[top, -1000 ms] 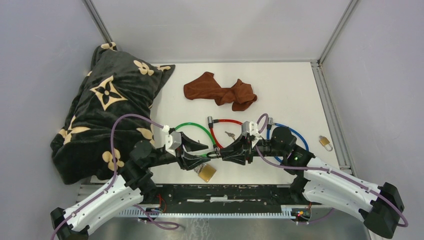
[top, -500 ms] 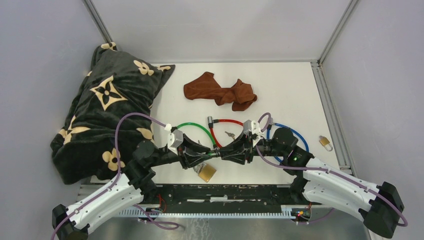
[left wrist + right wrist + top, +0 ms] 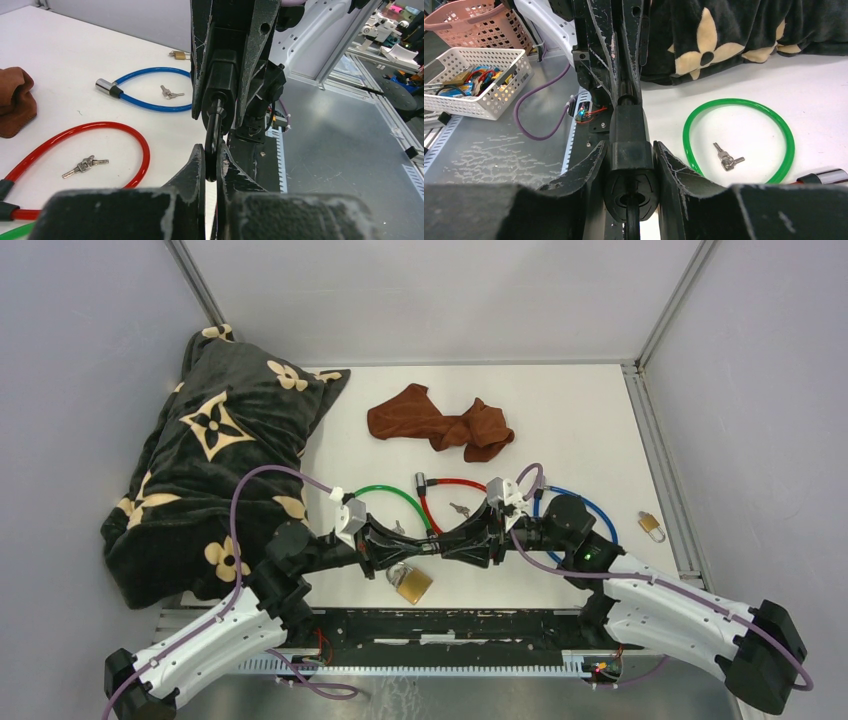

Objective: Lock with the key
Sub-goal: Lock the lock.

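Now, take the scene in before you turn anything. The surface is busy. A flowered blanket is heaped at the far left and a brown cloth lies at the back. A green cable, a red cable and a blue cable lie in a row just beyond the arms. A brass padlock sits just on the near side of where the two arms meet. None of these belongs to this step, so leave them alone.

Your work is at the near middle of the surface, where the arms meet nose to nose. The right fingers are clamped around the black lock barrel, one on each side. The left fingers are pinched nearly together on the key, whose shaft runs straight into the barrel's face.

I judge that the turn is the step in hand. Roll only the left wrist, about the key's own line, and hold the right arm rigid so the barrel cannot spin with it. Don't pull back or sag sideways, because a thin key in a narrow pinch will likely slip or bind. You cannot tell from these views whether the key is fully seated, so press in gently before you twist.
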Motion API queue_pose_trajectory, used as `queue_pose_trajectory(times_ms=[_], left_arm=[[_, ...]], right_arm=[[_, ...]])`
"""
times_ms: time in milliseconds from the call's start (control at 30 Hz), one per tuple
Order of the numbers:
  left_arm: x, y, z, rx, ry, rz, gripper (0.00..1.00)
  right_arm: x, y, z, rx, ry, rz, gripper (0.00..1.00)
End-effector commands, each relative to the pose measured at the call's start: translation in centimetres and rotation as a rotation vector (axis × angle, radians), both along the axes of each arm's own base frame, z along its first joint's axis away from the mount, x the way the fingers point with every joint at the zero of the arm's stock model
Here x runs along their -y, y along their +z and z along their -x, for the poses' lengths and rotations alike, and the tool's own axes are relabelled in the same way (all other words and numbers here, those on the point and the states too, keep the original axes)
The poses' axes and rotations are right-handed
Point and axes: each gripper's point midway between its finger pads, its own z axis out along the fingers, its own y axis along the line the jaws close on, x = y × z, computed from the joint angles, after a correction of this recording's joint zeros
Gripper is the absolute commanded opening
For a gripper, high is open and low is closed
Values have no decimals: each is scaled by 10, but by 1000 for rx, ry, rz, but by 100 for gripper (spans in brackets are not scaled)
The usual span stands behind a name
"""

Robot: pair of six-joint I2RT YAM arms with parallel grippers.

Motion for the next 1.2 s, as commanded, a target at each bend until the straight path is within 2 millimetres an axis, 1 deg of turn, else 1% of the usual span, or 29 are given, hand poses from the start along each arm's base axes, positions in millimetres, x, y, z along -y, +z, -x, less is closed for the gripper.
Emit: queue_pose_trajectory(times_ms=[0, 100, 267, 367, 433, 533, 600, 633, 700, 800, 867, 933, 1000, 1100, 1167], left_arm=[[1, 24, -5, 11, 24, 61, 2], [2, 35, -10, 45, 40, 77, 2], [10, 36, -12, 73, 41, 66, 2], [13, 37, -14, 91, 48, 65, 2], [14, 32, -14, 68, 48, 61, 2], [17, 15, -13, -18, 50, 42, 2], [18, 1, -11, -91, 50, 32, 2], [18, -3, -10, -96, 47, 26, 2], [17, -6, -8, -88, 44, 26, 2], [18, -8, 2, -71, -12, 29, 2], [18, -10, 4, -60, -24, 30, 2], [19, -3, 11, -31, -56, 43, 2], [19, 9, 14, -2, -75, 68, 2], [18, 28, 19, 38, -96, 107, 2], [17, 34, 23, 42, -117, 116, 2]], right_arm=[[-4, 35, 4, 81, 33, -119, 0], [-9, 27, 7, 49, 49, -135, 0], [-22, 22, 6, 41, 67, -133, 0], [-26, 28, 7, 39, 84, -161, 0], [-28, 33, 4, 39, 74, -183, 0], [-31, 40, -8, 32, 10, -200, 0], [-31, 47, -12, 36, -6, -229, 0], [-31, 50, -13, 29, -10, -241, 0], [-31, 57, -16, 26, -29, -264, 0], [-24, 75, -32, 30, -121, -318, 0], [-22, 87, -45, 49, -185, -338, 0], [-30, 90, -48, 62, -171, -310, 0], [-41, 82, -47, 33, -124, -280, 0], [-47, 66, -47, 8, -101, -256, 0], [-51, 66, -44, 20, -68, -253, 0]])
